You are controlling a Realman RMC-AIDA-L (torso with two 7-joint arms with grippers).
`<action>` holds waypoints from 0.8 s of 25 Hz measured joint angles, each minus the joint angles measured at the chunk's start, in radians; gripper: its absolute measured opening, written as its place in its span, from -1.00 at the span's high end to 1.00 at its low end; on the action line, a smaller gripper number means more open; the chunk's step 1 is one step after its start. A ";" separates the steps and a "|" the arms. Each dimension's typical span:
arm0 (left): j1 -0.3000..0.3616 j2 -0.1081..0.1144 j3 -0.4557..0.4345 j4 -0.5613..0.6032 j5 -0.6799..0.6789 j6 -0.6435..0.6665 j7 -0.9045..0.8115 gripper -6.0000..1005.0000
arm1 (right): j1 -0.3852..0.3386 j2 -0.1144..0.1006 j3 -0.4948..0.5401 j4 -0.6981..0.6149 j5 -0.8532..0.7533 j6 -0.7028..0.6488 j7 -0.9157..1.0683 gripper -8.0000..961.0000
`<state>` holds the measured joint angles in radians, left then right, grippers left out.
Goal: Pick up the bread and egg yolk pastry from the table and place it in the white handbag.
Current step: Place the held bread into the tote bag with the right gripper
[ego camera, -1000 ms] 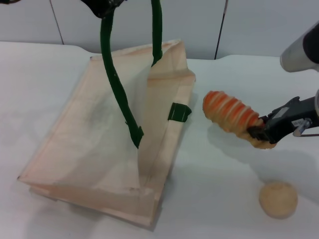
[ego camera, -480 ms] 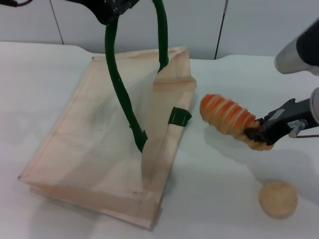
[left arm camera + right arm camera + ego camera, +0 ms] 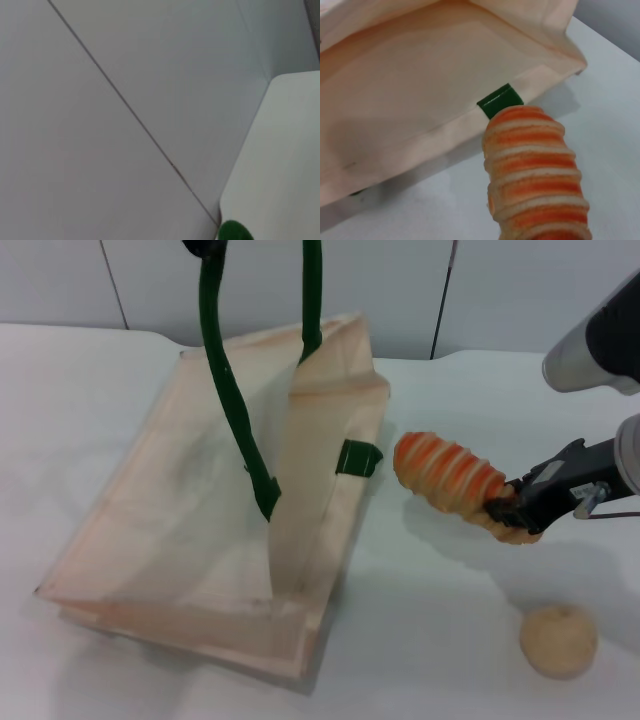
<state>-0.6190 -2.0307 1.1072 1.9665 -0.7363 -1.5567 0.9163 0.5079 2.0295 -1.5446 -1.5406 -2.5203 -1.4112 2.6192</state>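
The white handbag (image 3: 170,530) lies on the table with its mouth held open toward the right. Its dark green handle (image 3: 228,390) runs up to my left gripper (image 3: 200,245) at the top edge of the head view, which holds it raised. My right gripper (image 3: 505,510) is shut on the right end of the bread (image 3: 445,475), an orange-striped loaf held above the table just right of the bag's mouth. In the right wrist view the bread (image 3: 535,165) points at the handbag (image 3: 395,85). The egg yolk pastry (image 3: 558,640) rests on the table at the front right.
A green handle tab (image 3: 358,458) sits on the bag's near rim, right in front of the loaf's tip. A grey panelled wall (image 3: 400,290) stands behind the white table (image 3: 430,640). The left wrist view shows only wall, table edge and a bit of green handle (image 3: 234,232).
The right gripper has carried the bread a little left, toward the bag's mouth. The left gripper still holds the handle raised, keeping the bag's upper flap up.
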 joint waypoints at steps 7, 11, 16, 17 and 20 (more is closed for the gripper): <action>-0.005 -0.002 -0.033 0.013 0.016 0.028 -0.003 0.71 | 0.007 0.000 0.000 0.004 0.000 0.000 -0.001 0.46; -0.005 -0.002 -0.036 0.014 0.028 0.047 -0.003 0.71 | 0.007 0.000 0.000 0.004 0.000 0.000 -0.001 0.46; -0.007 -0.001 -0.011 0.006 0.038 0.043 -0.002 0.72 | 0.008 0.000 0.000 0.004 0.000 0.000 -0.001 0.48; -0.007 -0.001 -0.006 0.004 0.038 0.042 -0.002 0.72 | 0.008 0.000 0.000 0.004 0.000 0.000 -0.001 0.48; -0.006 -0.001 0.001 0.001 0.038 0.040 -0.001 0.72 | 0.008 0.000 -0.004 -0.002 0.006 -0.004 -0.001 0.48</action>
<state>-0.6246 -2.0317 1.1083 1.9672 -0.6985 -1.5163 0.9152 0.5154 2.0296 -1.5488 -1.5424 -2.5148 -1.4152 2.6177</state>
